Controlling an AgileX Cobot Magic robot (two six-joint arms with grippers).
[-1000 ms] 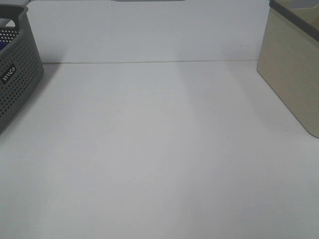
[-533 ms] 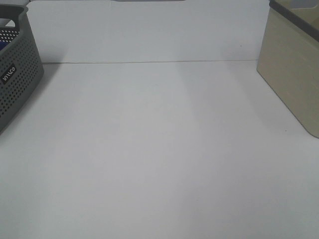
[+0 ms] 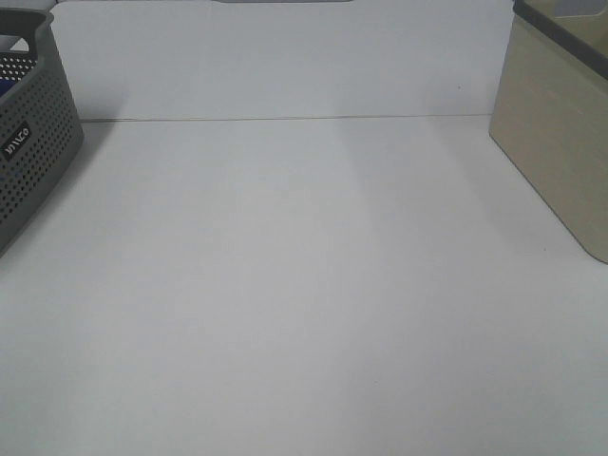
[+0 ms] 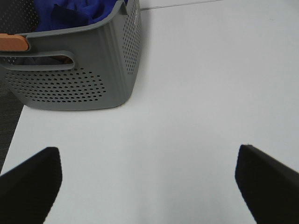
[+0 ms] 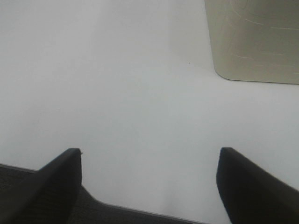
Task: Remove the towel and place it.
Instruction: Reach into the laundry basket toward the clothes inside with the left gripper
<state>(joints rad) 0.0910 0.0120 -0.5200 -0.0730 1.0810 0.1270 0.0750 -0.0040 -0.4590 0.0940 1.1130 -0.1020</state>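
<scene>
The royal-blue towel (image 4: pixel 81 11) lies bunched inside the grey perforated basket (image 4: pixel 84 74), seen in the left wrist view; a sliver of blue (image 3: pixel 5 87) shows in the basket (image 3: pixel 28 152) at the far left of the exterior view. My left gripper (image 4: pixel 149 184) is open and empty, high over the white table in front of the basket, apart from it. My right gripper (image 5: pixel 149 179) is open and empty over the table near its front edge. Neither gripper shows in the exterior view.
A beige box (image 3: pixel 560 123) stands at the right of the white table (image 3: pixel 304 285); it also shows in the right wrist view (image 5: pixel 254 39). An orange tab (image 4: pixel 14 42) sits on the basket's rim. The table's edge (image 5: pixel 46 196) lies under the right gripper.
</scene>
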